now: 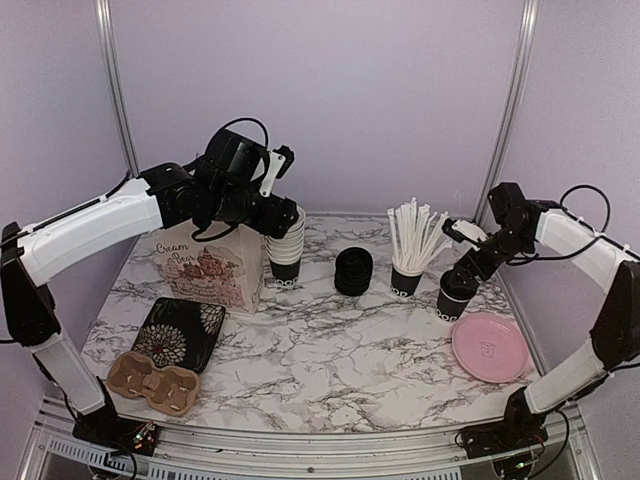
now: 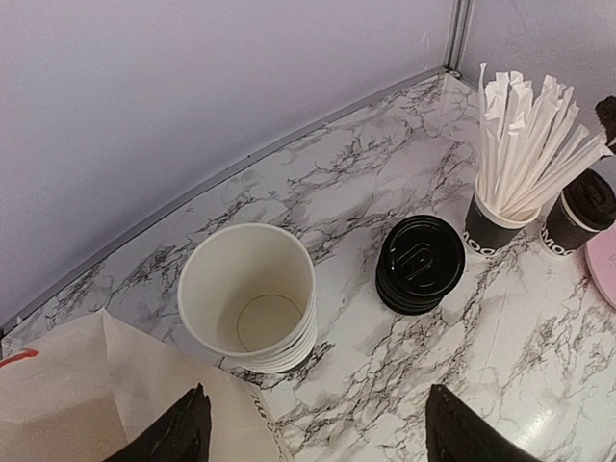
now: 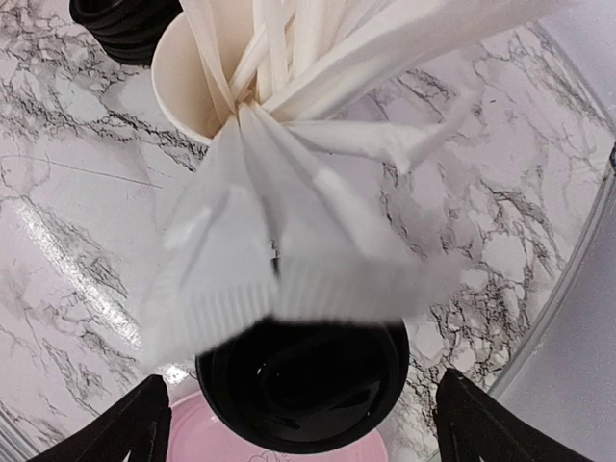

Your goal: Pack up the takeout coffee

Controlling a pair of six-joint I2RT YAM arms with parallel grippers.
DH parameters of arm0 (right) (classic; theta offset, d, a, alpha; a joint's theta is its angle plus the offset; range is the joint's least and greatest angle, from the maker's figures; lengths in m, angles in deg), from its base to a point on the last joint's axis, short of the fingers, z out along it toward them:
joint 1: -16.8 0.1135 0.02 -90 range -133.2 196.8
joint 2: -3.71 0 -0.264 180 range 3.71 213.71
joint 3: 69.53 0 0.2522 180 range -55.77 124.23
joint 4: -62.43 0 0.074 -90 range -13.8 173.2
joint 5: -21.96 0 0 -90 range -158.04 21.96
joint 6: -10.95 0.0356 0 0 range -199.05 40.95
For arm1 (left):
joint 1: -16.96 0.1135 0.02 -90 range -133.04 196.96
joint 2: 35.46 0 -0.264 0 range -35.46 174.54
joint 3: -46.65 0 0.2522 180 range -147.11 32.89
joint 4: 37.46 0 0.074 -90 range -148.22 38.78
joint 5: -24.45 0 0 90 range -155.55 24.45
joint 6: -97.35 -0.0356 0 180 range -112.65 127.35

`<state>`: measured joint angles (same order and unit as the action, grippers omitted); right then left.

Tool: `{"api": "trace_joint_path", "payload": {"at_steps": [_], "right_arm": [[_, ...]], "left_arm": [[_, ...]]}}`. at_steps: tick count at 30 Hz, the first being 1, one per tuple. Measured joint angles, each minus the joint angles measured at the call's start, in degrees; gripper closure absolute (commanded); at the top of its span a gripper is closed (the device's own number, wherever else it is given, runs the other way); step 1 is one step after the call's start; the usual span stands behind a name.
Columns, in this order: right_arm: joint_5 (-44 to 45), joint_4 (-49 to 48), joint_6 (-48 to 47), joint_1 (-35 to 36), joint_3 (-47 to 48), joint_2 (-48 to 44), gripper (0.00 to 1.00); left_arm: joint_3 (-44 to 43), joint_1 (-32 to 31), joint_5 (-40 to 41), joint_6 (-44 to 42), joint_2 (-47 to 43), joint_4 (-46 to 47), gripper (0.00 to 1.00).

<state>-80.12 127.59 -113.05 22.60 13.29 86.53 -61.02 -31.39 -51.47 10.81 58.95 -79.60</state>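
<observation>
One takeout coffee (image 1: 457,296) stands at the right, a black paper cup with a black lid, beside the pink plate (image 1: 490,348). The left wrist view has it at the far right (image 2: 579,214). My right gripper (image 1: 468,262) hovers just above it. In the right wrist view this gripper (image 3: 303,383) is open, its fingers (image 3: 144,423) standing either side of the lid (image 3: 318,404) without touching. My left gripper (image 2: 316,404) is open and empty, high over the stack of white-lined cups (image 2: 248,294) and the paper bag's edge (image 2: 96,385).
A black cup of white straws (image 1: 408,262) stands just left of the coffee, and its straws (image 3: 289,192) hang across the right wrist view. A stack of black lids (image 1: 353,270) sits mid-table. A printed paper bag (image 1: 210,265), a floral black pouch (image 1: 180,330) and a cardboard cup carrier (image 1: 153,383) lie at the left.
</observation>
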Motion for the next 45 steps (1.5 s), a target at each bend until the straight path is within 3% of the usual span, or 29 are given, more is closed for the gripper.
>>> {"api": "trace_joint_path", "payload": {"at_steps": [5,13,18,24,35,40,45], "right_arm": [[-1.0,1.2,2.0,0.0,0.2,-7.5,0.07],[-4.9,1.4,3.3,0.0,-3.1,-14.8,0.09],[-7.3,1.3,3.6,0.0,-4.6,-15.3,0.12],[-9.7,0.9,3.7,0.0,-5.9,-15.3,0.13],[-11.0,-0.1,3.7,0.1,-7.5,-15.3,0.15],[-11.3,-0.7,3.7,0.1,-7.8,-15.3,0.16],[-11.7,-1.1,3.7,0.1,-7.9,-15.2,0.16]], "left_arm": [[-5.9,1.7,0.3,-3.0,7.1,-4.1,0.41],[-13.1,4.5,-3.5,-4.8,13.8,-8.2,0.49],[-16.2,4.5,-5.3,-5.4,15.9,-9.4,0.58],[-18.9,4.5,-6.6,-5.9,19.3,-10.1,0.62],[-21.8,4.9,-6.5,-6.6,22.9,-11.6,0.86],[-22.8,5.1,-6.0,-7.0,23.0,-12.1,0.88],[-23.2,5.2,-6.0,-7.4,23.1,-12.3,0.74]]}}
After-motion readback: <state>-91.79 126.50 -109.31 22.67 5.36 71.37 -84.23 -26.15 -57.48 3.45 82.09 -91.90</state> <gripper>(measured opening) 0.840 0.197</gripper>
